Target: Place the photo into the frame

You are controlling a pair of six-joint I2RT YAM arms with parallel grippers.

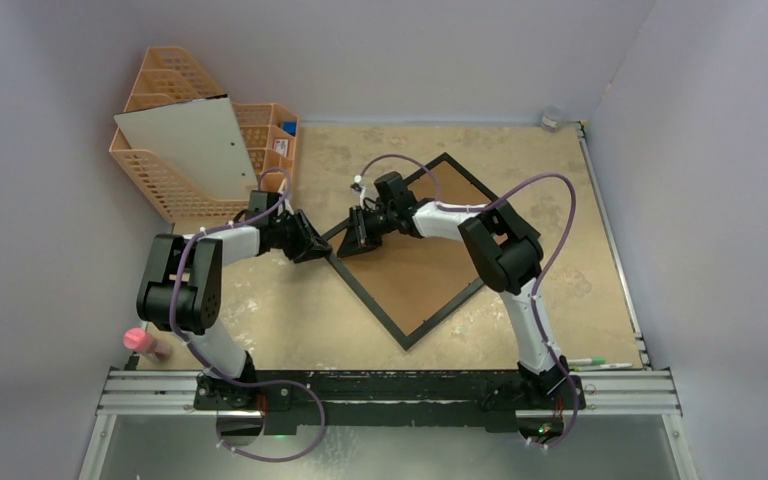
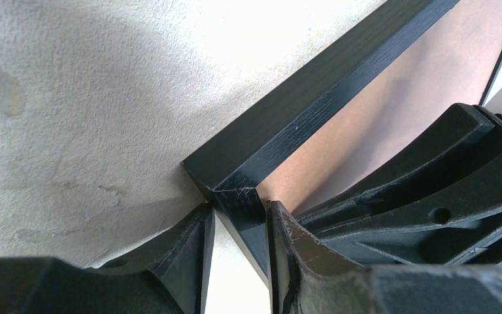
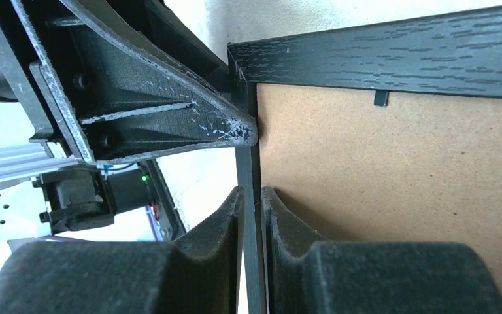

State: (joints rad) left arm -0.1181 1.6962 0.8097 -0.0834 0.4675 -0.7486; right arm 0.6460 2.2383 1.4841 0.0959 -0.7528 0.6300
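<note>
The frame (image 1: 415, 275) lies on the table turned like a diamond, brown back up, with a thin black border. Both grippers meet at its left corner. My left gripper (image 1: 312, 243) comes from the left; in the left wrist view it (image 2: 238, 209) is shut across the corner of the black border (image 2: 314, 98). My right gripper (image 1: 358, 235) reaches from the right. In the right wrist view it (image 3: 251, 196) is shut on the thin border edge beside the brown back (image 3: 399, 196). The photo is out of view.
An orange basket organiser (image 1: 175, 185) stands at the back left with a white board (image 1: 185, 145) leaning in it. A pink object (image 1: 142, 342) lies at the near left, pens (image 1: 600, 363) at the near right, and a small round container (image 1: 552, 120) at the back wall.
</note>
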